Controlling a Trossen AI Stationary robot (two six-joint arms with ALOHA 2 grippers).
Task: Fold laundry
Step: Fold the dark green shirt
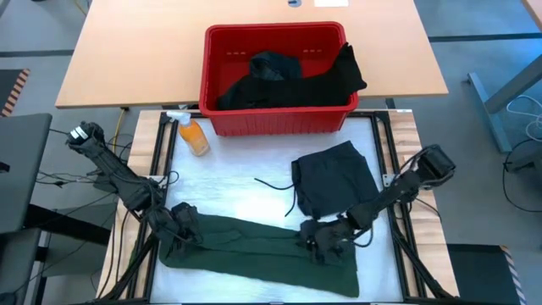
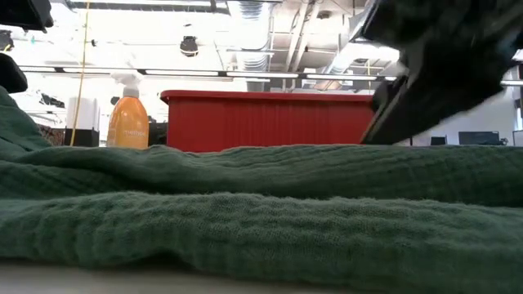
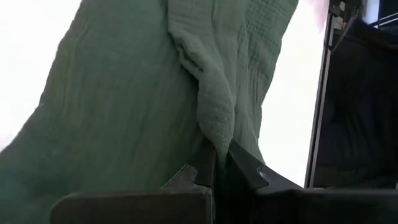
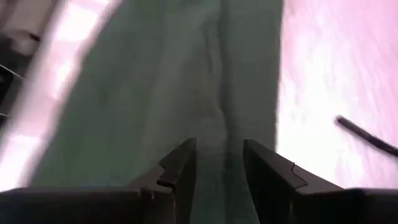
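A dark green garment (image 1: 254,241) of the laundry lies in a long strip along the near side of the white table top, and it fills the low view (image 2: 261,212). My left gripper (image 1: 180,227) is at its left end, shut on the cloth (image 3: 216,152). My right gripper (image 1: 326,244) is over its right part, fingers apart (image 4: 219,152). A folded black piece (image 1: 339,182) with a loose drawstring (image 1: 275,185) lies flat on the table behind my right gripper. My left gripper pinches a raised fold (image 3: 216,127) of the green garment between its two fingers, near the garment's left end, slanting down onto it. The rest of the cloth lies slack on the table. My right gripper's open fingers (image 4: 180,165) stand either side of a low ridge in the green cloth; whether they touch it I cannot tell.
A red plastic basket (image 1: 279,119) holding more black garments (image 1: 288,80) stands at the table's far edge, also seen in the low view (image 2: 270,122). An orange spray bottle (image 1: 194,135) lies to its left. Bare white table shows between the green garment and the basket.
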